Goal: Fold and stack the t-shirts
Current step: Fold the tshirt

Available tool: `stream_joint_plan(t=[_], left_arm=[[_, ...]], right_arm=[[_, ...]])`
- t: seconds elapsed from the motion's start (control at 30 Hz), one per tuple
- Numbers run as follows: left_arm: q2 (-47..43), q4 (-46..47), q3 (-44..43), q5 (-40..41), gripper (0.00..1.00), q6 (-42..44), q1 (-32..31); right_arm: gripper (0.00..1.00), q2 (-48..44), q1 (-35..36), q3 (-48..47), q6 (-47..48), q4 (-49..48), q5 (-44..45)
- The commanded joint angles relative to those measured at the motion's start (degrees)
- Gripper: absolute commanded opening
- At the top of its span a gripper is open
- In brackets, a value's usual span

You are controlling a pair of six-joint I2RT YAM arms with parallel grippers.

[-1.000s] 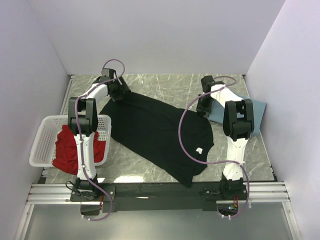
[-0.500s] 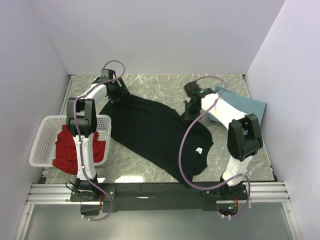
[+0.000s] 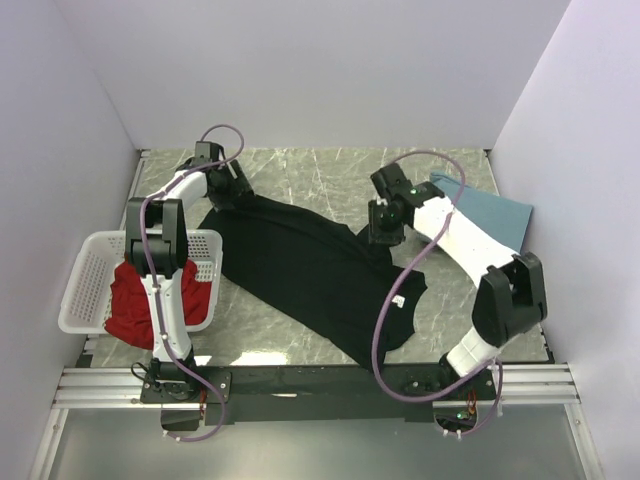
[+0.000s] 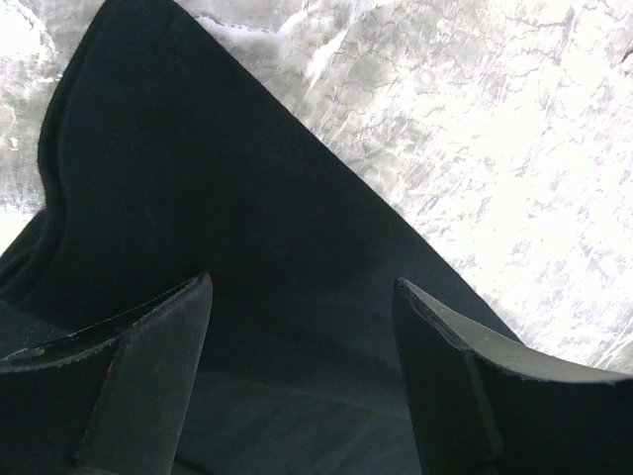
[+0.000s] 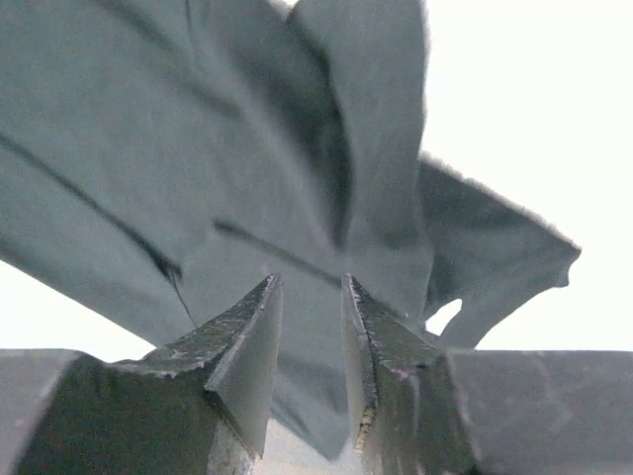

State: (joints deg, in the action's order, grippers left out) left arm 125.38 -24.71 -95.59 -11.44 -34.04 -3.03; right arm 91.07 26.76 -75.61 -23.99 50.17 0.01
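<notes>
The large black t-shirt (image 3: 310, 270) lies spread diagonally across the marble table, its small white mark (image 3: 398, 302) near the right edge. My left gripper (image 3: 238, 190) is open over the shirt's far left corner; in the left wrist view (image 4: 302, 287) its fingers straddle black cloth (image 4: 198, 178) without pinching it. My right gripper (image 3: 381, 232) is at the shirt's right edge. In the right wrist view (image 5: 310, 287) its jaws are partly open above the cloth (image 5: 198, 148), gripping nothing. The dusty-blue t-shirt (image 3: 490, 212) lies back right. The red t-shirt (image 3: 135, 300) sits in the basket.
The white latticed basket (image 3: 85, 270) stands at the table's left edge beside the left arm. Pale walls close in the table on the left, back and right. Purple cables loop over both arms. Bare marble (image 3: 300, 170) shows behind the black shirt.
My right gripper has swung left from beside the blue shirt over the black shirt's right edge, and that edge has drawn inward. My left gripper has shifted slightly left at the far corner.
</notes>
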Motion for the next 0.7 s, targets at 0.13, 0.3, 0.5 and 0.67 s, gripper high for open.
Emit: stream_joint_plan(t=[0.13, 0.3, 0.5, 0.67], left_arm=[[-2.4, -0.6, 0.6, 0.8, 0.81, 1.5, 0.7], [-1.6, -1.3, -0.6, 0.5, 0.81, 1.5, 0.7], [-1.2, -1.6, -0.8, 0.4, 0.81, 0.8, 0.7], [-0.8, -1.9, -1.3, 0.3, 0.82, 0.6, 0.7]], right_arm=[[0.43, 10.0, -8.1, -7.7, -0.8, -8.1, -6.1], [0.45, 18.6, -14.2, -15.0, 0.2, -11.1, -10.4], [0.45, 26.7, -16.4, -22.1, 3.6, -10.1, -14.3], [0.45, 26.5, -17.2, -20.3, 3.5, -11.2, -18.6]])
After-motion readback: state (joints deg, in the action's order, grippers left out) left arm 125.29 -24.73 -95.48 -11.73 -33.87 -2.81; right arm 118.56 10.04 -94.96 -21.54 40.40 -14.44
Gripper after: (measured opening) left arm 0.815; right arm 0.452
